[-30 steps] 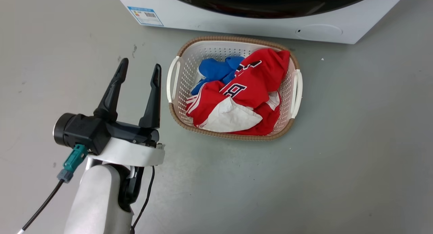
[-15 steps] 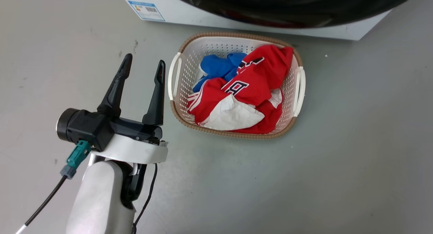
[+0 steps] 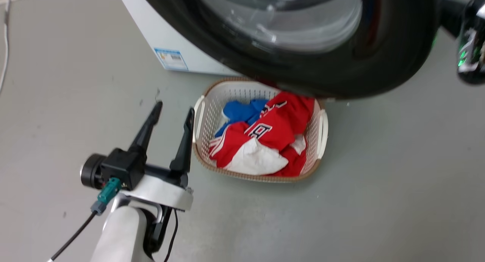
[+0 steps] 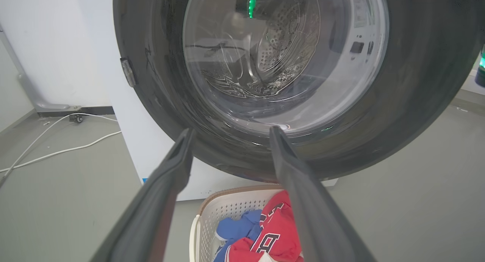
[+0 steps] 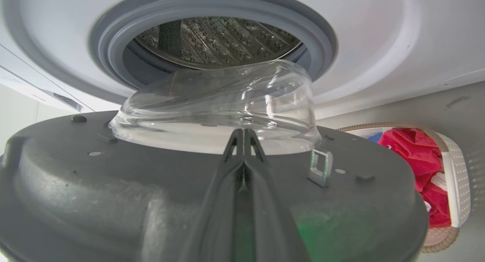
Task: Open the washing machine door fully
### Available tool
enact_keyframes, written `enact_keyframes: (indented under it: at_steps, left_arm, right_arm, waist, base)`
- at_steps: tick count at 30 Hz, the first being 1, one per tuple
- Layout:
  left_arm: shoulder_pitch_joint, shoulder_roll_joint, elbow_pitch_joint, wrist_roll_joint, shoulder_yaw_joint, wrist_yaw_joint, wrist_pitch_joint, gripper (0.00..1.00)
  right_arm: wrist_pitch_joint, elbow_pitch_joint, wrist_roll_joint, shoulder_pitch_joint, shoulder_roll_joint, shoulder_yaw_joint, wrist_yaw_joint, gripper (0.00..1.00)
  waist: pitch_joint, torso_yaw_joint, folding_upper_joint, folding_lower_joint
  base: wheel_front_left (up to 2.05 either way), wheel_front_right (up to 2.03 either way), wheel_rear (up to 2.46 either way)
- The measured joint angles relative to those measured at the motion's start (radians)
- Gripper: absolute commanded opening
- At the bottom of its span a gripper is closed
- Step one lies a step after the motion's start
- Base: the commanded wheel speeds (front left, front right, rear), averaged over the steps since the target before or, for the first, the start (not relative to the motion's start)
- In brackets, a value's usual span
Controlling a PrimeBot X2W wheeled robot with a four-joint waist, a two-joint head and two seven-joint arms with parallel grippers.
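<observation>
Two spread, empty fingers [image 3: 147, 128] of the left gripper [image 3: 172, 114] are seen beside the laundry basket [image 3: 322, 127]. Above the basket, the washing machine door [image 3: 398, 65] is swung partly away from the washing machine [image 3: 155, 30]. The right gripper [image 5: 244, 135] is clenched, laid along the door's inner face.

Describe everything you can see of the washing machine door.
The washing machine door is a large round black disc with a bulging clear glass bowl window. Its inner face is dull grey plastic carrying a metal latch loop. It stands swung out from the washing machine, leaving the drum opening uncovered, and overhangs the laundry basket. The shut right gripper lies along its inner face.
</observation>
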Motion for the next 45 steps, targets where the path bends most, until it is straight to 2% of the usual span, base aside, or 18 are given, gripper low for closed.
enact_keyframes:
  at_steps: [9,10,16,24,29,33,39,41,44,45]
  left_arm:
    - [0.081,0.004,0.063,0.0,-0.007,0.0,0.0,1.0]
    - [0.095,0.002,0.073,0.0,-0.005,0.0,0.0,1.0]
    - [0.114,-0.002,0.084,0.0,-0.001,0.0,0.0,1.0]
    - [0.118,-0.009,0.087,0.007,0.0,0.0,0.0,1.0]
    - [0.117,-0.012,0.09,0.007,0.001,0.0,0.0,1.0]
    - [0.119,-0.012,0.098,0.008,0.004,0.0,0.0,1.0]
    - [0.127,-0.012,0.108,0.011,0.005,0.0,0.0,1.0]
    - [0.13,-0.012,0.112,0.011,0.006,0.0,0.0,1.0]
    - [0.137,-0.011,0.118,0.011,0.01,0.0,0.0,1.0]
    - [0.14,-0.011,0.12,0.011,0.011,0.001,0.0,1.0]
  right_arm:
    - [0.039,-0.219,0.105,0.225,-0.043,0.048,0.0,0.0]
    - [0.014,-0.308,0.138,0.297,-0.072,0.078,0.0,0.0]
    - [-0.069,-0.514,0.206,0.41,-0.112,0.16,0.0,0.0]
    - [-0.233,-0.711,0.263,0.449,-0.145,0.285,0.0,0.0]
    - [-0.313,-0.772,0.288,0.448,-0.17,0.337,0.0,0.0]
    - [-0.421,-0.787,0.286,0.454,-0.174,0.353,0.0,0.0]
    - [-0.642,-0.786,0.275,0.527,-0.213,0.289,0.0,0.0]
    - [-0.714,-0.782,0.246,0.56,-0.235,0.267,0.0,0.0]
    - [-0.767,-0.765,0.175,0.611,-0.27,0.226,0.0,0.0]
    - [-0.773,-0.748,0.135,0.631,-0.283,0.21,0.0,0.15]
  waist:
    - [-0.136,-0.012,0.0,-0.0001]
    - [-0.17,-0.015,0.0,-0.0002]
    - [-0.214,-0.012,0.0,-0.0002]
    - [-0.222,0.008,0.0,-0.0002]
    - [-0.227,0.015,0.0,-0.0002]
    - [-0.242,0.012,0.0,-0.0002]
    - [-0.271,-0.007,0.0,-0.0002]
    - [-0.281,-0.014,0.0,-0.0002]
    - [-0.295,-0.027,0.0,-0.0002]
    - [-0.3,-0.032,0.0,-0.0002]
  base:
    - [0.0,0.0,0.0]
    - [0.0,0.0,0.0]
    - [0.0,0.0,0.0]
    - [0.0,0.0,0.0]
    - [0.0,0.0,0.0]
    - [0.0,0.0,0.0]
    - [0.0,0.0,0.0]
    - [0.0,0.0,0.0]
    - [0.0,0.0,0.0]
    - [0.0,0.0,0.0]
